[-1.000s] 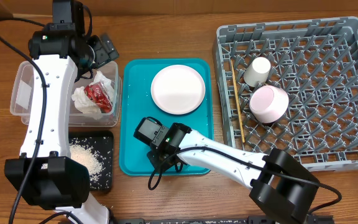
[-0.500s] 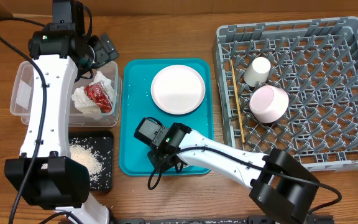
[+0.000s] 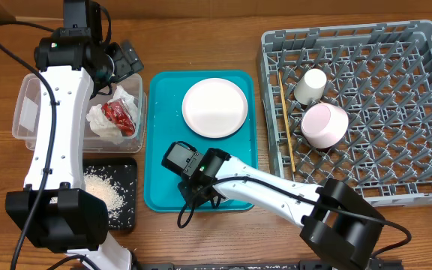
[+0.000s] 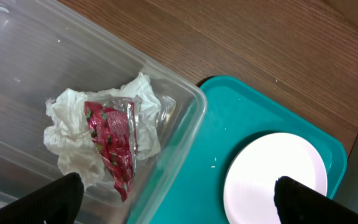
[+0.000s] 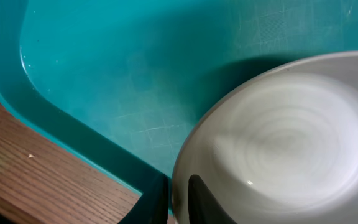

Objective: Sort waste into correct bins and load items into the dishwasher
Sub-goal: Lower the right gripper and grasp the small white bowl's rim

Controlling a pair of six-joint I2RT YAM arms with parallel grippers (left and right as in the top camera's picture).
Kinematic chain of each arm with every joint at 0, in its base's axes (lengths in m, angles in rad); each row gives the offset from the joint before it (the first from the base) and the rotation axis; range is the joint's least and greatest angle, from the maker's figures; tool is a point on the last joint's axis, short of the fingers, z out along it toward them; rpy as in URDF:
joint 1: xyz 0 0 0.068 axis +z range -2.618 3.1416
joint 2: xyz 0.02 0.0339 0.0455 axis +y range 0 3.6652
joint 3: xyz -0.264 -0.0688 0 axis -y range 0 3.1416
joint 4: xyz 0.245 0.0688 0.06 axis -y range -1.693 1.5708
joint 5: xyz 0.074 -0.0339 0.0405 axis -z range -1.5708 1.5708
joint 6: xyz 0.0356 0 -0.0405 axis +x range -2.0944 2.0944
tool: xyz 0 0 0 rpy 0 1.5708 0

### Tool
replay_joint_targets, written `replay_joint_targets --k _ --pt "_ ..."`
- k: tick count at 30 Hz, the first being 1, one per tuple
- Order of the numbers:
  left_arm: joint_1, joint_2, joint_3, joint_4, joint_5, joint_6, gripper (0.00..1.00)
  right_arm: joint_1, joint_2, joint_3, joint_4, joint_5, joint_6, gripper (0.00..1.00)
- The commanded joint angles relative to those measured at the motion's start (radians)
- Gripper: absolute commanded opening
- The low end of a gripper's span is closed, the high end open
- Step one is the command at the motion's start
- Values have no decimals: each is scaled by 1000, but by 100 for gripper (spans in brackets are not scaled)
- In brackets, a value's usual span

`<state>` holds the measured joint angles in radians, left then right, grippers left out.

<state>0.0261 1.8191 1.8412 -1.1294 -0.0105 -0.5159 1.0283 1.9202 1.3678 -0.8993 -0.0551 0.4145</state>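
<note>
The crumpled napkin (image 3: 100, 121) and red wrapper (image 3: 118, 114) lie in the clear tub (image 3: 28, 112); both show in the left wrist view (image 4: 67, 118) (image 4: 110, 137). Crumbs (image 3: 103, 191) lie in the black tray (image 3: 130, 169). My left gripper (image 3: 122, 60) (image 4: 182, 196) hangs open and empty above the tub's right wall. The white plate (image 3: 214, 106) (image 4: 272, 180) rests on the teal tray. Cup (image 3: 311, 84), bowl (image 3: 323, 124) and chopsticks (image 3: 286, 127) sit in the dish rack (image 3: 396, 180). My right gripper (image 5: 176, 186) is closed on the rim of a pale round dish (image 5: 278, 137). Overhead, my arm (image 3: 192, 187) hides it.
The teal tray (image 3: 163, 90) (image 5: 135, 81) lies between the tub and the rack. Its raised edge and bare wood (image 5: 30, 180) are just left of my right fingers. The right arm stretches across the tray's lower half from the front right.
</note>
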Motion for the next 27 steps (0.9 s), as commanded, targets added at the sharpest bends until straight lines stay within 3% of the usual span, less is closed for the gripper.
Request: replay_joint_targets --k 1,4,8,27 --pt "-6 -14 14 4 4 11 100 4 18 -11 4 5 6 14" --pt "-6 -14 14 4 4 12 100 3 21 -14 3 5 6 14" --pt "-6 -14 14 4 4 12 100 3 21 -14 4 5 13 6" --pt "-6 -14 14 4 4 11 100 2 9 85 -94 0 -8 4"
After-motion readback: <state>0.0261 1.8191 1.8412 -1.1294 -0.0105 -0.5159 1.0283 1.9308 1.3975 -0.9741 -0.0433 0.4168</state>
